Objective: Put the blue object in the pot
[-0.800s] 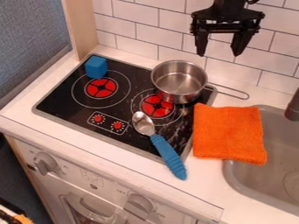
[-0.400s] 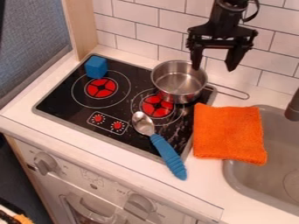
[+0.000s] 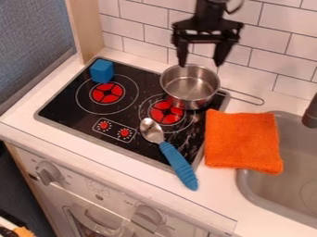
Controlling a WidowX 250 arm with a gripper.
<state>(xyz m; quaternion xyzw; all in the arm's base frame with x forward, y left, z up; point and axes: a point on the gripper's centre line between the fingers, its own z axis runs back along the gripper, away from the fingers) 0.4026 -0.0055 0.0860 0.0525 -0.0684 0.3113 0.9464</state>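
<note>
Gripper [image 3: 200,65]: jaws apart, nothing between them, tips pointing down. You likely want them spread like this, ready to straddle a block.

Just below the jaws in view: pot [image 3: 193,101], upright, mouth up, so it can take a drop from above. Its handle [image 3: 244,96] points off to the right in view, out of the way of the side you will probably come in from.

Well left of the jaws, slightly lower: cube [image 3: 101,71], wholly blue, your likely target. It sits at the stove's [image 3: 74,99] back corner, apart from the pot; clear sides should make for an easy pinch, though a careless one could knock it off flat.

Farther below the jaws: spoon [image 3: 177,163], handle lying across the stove's front edge. Blue too, so don't mistake it.

Below and right: cloth [image 3: 243,141], flat, lapping over the sink's [image 3: 248,187] rim.
</note>
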